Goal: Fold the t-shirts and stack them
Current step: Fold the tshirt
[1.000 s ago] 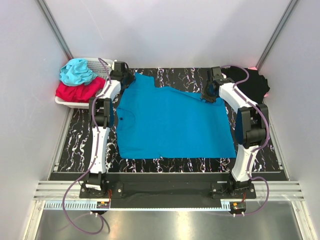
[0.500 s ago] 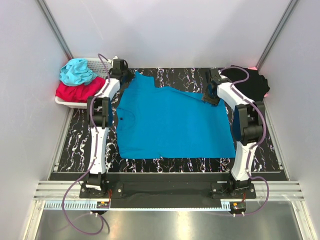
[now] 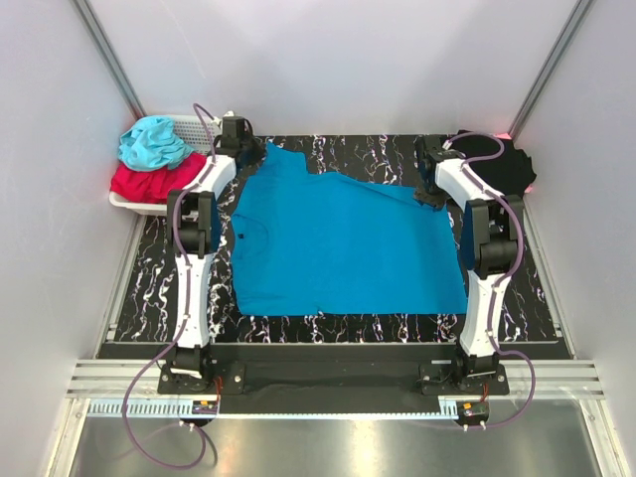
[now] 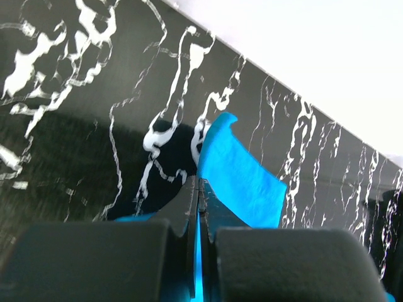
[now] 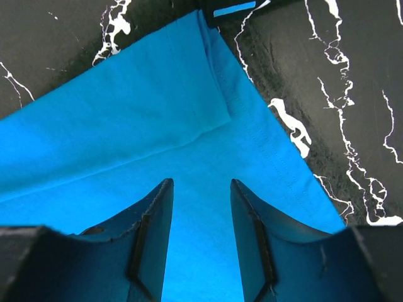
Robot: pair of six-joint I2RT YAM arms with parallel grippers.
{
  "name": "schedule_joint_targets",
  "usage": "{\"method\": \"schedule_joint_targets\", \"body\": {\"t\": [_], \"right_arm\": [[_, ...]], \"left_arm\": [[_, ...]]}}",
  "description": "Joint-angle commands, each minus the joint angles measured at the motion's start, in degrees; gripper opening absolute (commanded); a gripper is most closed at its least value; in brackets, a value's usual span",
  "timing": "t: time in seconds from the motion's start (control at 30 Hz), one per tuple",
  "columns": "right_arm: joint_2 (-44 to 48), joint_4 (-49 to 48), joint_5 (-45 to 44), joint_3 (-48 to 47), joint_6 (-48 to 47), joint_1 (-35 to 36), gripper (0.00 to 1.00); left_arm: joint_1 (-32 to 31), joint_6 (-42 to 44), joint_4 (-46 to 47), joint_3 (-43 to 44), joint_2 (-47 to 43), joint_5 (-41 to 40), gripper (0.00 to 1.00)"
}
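The medium-blue t-shirt [image 3: 343, 243] lies spread flat on the black marble table. My left gripper [image 3: 248, 156] is at the shirt's far left corner, shut on a flap of the blue cloth [image 4: 242, 182]; the cloth shows between the closed fingertips [image 4: 199, 182]. My right gripper [image 3: 429, 195] is open just over the shirt's far right corner [image 5: 145, 119], its fingers [image 5: 200, 182] spread above the hemmed edge and holding nothing. The black t-shirt [image 3: 502, 164] lies bunched at the far right, behind the right arm; its print is not visible.
A white basket [image 3: 189, 127] at the far left holds a teal garment [image 3: 154, 141] and a red one [image 3: 149, 182]. White walls enclose the table on three sides. Bare marble [image 3: 149, 268] borders the shirt on the left and front.
The right gripper has moved right along the shirt's far edge to its far right corner. The left gripper has shifted slightly back and left, still holding the cloth.
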State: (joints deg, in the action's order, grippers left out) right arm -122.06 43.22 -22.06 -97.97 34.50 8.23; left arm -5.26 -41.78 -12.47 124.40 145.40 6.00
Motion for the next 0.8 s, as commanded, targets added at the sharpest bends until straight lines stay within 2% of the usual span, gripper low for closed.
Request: {"method": "schedule_joint_targets", "body": {"t": [0.0,0.13,0.33,0.77], "right_arm": [[-1.0,0.9,-1.1,-2.2,1.2,0.0,0.48],[-4.6,2.0,1.8,-5.1,0.7,-1.3,0.50],[-9.8,6.5,-0.1,-12.2,0.0,-2.7,0.52],[-12.3,7.8,-1.2,-19.1,-1.6,-4.0,0.52]], "left_arm": [[-0.5,1.9,1.6,-2.8,-7.6,-1.1,0.00],[-0.6,3.4,1.0,-4.9,-9.3,-1.8,0.00],[-0.7,4.4,0.3,-5.3,-10.7,-1.6,0.00],[-1.1,5.2,-0.1,-4.6,-11.6,-0.9,0.00]]}}
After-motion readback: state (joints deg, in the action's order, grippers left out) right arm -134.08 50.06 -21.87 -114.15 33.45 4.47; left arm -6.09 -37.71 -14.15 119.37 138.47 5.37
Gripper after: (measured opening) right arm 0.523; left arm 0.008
